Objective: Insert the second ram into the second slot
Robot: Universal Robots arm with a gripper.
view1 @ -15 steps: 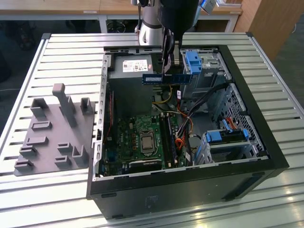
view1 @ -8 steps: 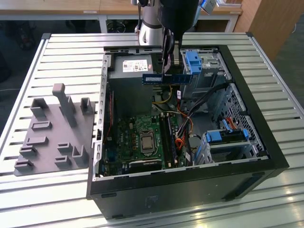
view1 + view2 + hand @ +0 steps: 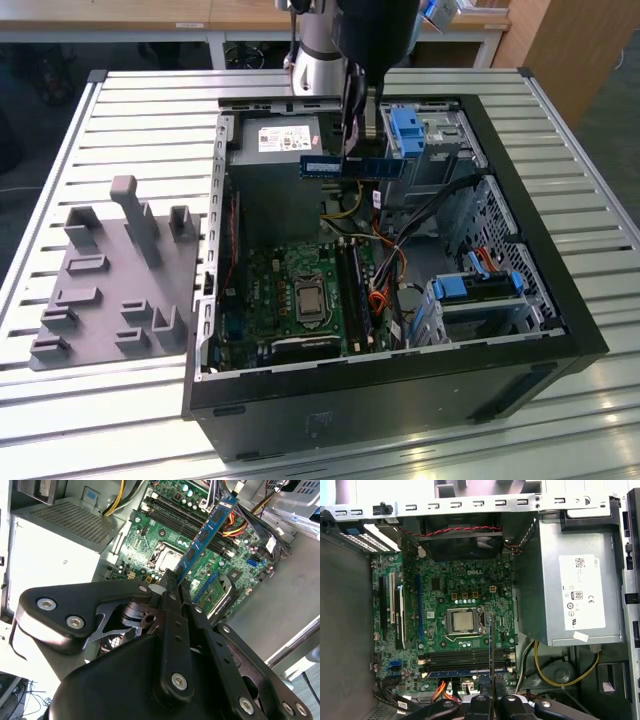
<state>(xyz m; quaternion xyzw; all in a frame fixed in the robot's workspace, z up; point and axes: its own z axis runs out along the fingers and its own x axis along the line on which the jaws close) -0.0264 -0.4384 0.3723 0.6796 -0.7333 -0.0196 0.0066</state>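
The second ram (image 3: 325,166) is held clamped in the gripper (image 3: 362,150), on edge and in the air, in the upper centre of the exterior view. It is above the open computer case (image 3: 575,320) on the bench (image 3: 130,110) and well clear of the motherboard (image 3: 290,290). The step in hand is judged to be the carry toward the memory slots (image 3: 465,657). In the first wrist view the stick is seen crosswise to them, so insertion calls for alignment parallel with the free slot.

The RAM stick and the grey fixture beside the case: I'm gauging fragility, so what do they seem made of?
RAM stick: likely rigid circuit board, blue with dark chips. Grey fixture: probably plastic, matte, uniform dull grey, blocky pegs.
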